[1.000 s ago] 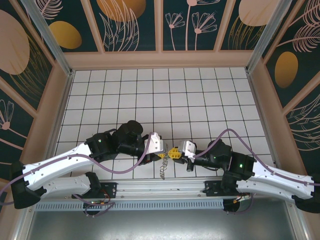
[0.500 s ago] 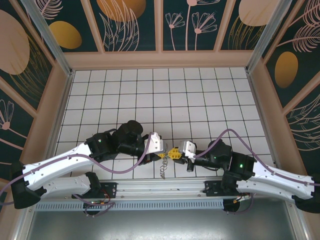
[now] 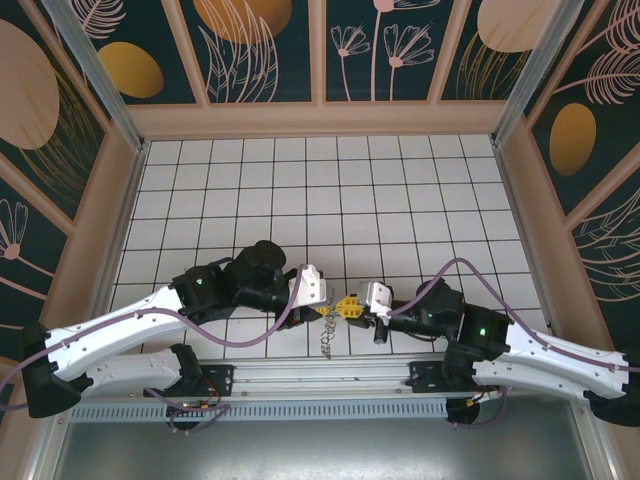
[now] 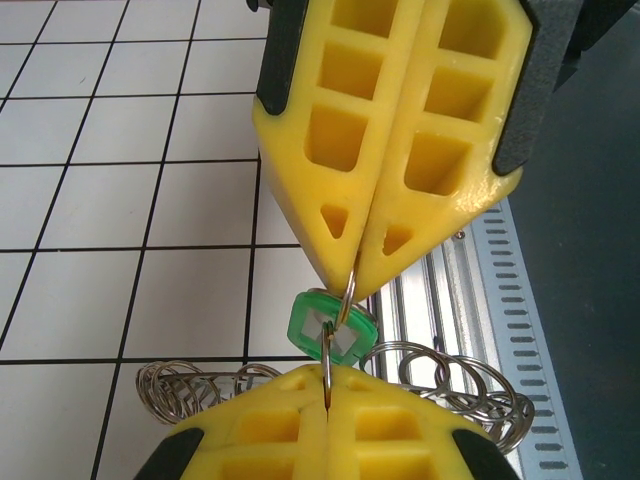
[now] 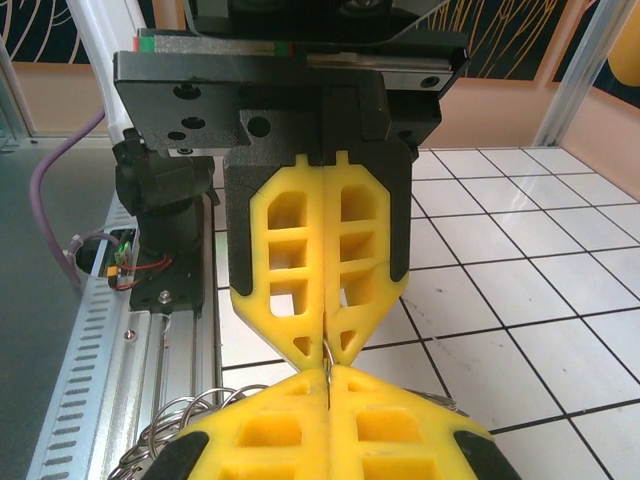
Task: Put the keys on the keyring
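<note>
Overhead, keyring (image 3: 323, 345) hangs; wrist view: left gripper (image 4: 327, 372), right gripper (image 4: 357, 288) pinch it, key (image 4: 303, 320) threaded.

Bright, even light with soft shadows and sharp focus.

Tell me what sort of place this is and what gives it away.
Probably a purpose-built robot test cell rather than a home: a white gridded floor, walled in by printed leaf-pattern panels between metal posts, with the left arm and right arm bolted to an aluminium rail at the near edge.
</note>
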